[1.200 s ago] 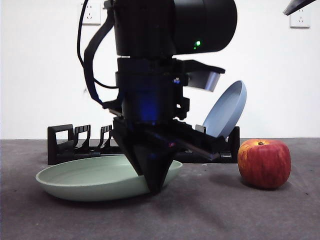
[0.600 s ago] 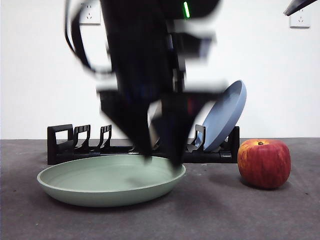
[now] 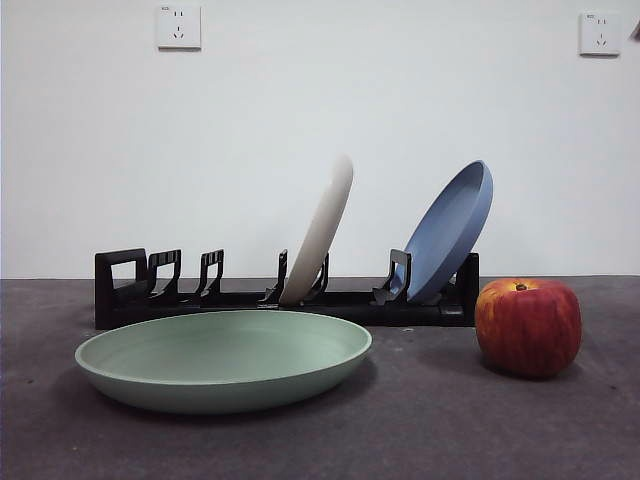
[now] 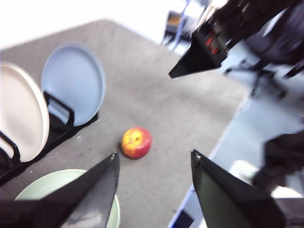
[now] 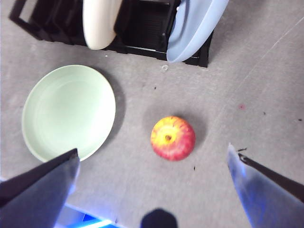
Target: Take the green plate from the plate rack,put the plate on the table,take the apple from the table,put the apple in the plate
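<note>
On the table [image 3: 420, 430], near side and left of centre, the green plate [image 3: 222, 358] lies flat, rim up, nothing in it, just in front of the plate rack [image 3: 130, 285]. Rack runs along the far side with a cream-white plate [image 3: 322, 228] leaning in a middle slot and a blue plate [image 3: 452, 230] leaning at the right end. Right of the green plate, apart from it, the apple [image 3: 528, 326] sits on the table, stem dimple up, near the rack's right end. Neither arm is in the front view. Left gripper [image 4: 154, 164] is raised high above the table, jaws spread, holding nothing. Right gripper [image 5: 152, 161] is also high, looking down on apple and plate, jaws wide apart, empty.
</note>
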{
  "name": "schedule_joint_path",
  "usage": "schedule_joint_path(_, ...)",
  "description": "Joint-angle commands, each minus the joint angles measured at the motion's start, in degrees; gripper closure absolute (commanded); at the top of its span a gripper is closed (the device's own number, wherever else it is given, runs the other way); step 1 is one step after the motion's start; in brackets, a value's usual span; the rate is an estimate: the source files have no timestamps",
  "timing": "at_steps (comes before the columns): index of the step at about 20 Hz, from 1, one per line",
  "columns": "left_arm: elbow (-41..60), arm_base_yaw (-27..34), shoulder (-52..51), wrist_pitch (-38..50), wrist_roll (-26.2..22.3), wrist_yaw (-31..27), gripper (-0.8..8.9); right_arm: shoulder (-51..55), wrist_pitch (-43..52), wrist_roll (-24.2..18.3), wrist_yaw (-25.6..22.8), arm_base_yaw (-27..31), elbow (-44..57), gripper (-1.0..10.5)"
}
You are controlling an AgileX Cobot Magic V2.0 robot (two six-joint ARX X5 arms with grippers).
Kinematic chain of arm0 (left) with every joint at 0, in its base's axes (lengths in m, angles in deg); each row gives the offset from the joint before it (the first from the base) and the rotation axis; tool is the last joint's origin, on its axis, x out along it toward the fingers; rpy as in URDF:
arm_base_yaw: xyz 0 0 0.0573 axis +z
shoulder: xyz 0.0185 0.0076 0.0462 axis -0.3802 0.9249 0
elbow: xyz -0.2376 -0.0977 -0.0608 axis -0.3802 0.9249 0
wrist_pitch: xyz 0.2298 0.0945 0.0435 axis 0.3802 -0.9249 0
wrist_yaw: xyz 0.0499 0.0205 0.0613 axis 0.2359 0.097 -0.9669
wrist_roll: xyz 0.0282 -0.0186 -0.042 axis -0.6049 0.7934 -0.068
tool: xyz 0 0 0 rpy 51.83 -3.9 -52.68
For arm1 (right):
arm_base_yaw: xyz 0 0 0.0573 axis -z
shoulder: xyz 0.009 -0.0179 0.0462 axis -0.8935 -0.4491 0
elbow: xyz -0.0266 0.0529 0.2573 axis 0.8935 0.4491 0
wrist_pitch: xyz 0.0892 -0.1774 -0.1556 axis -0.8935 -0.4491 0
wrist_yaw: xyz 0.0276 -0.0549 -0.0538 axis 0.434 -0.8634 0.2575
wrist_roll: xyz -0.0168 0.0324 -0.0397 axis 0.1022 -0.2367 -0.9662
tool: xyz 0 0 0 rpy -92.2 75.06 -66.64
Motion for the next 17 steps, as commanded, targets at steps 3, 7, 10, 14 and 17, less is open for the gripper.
schedule_joint_path(3, 0.1, 0.3, -7.8, -9.0, -1.5, 0.1, 5.62, 8.0, -4.2, -0.4, -3.5, 0.0, 0.4, 3.5)
schedule_joint_path(7, 0.1, 0.3, -12.9, -19.0, 1.9, -6.0, 5.62, 14.8, -10.2, 0.5, -7.9, 0.0, 0.4, 3.5)
schedule_joint_path(10, 0.1, 0.3, -16.1, -25.7, 4.7, -8.5, 5.62, 19.0, -12.5, 2.0, -8.5, 0.0, 2.3, 3.5)
schedule_joint_path(14, 0.1, 0.3, -21.5, -27.7, 6.1, -8.5, 5.62, 23.9, -10.8, 4.8, -8.5, 0.0, 11.7, 3.5)
schedule_joint_path(17, 0.1, 0.0, -26.6, -29.1, 7.5, -8.5, 5.62, 25.7, -5.2, 6.5, -8.5, 0.0, 21.5, 3.5)
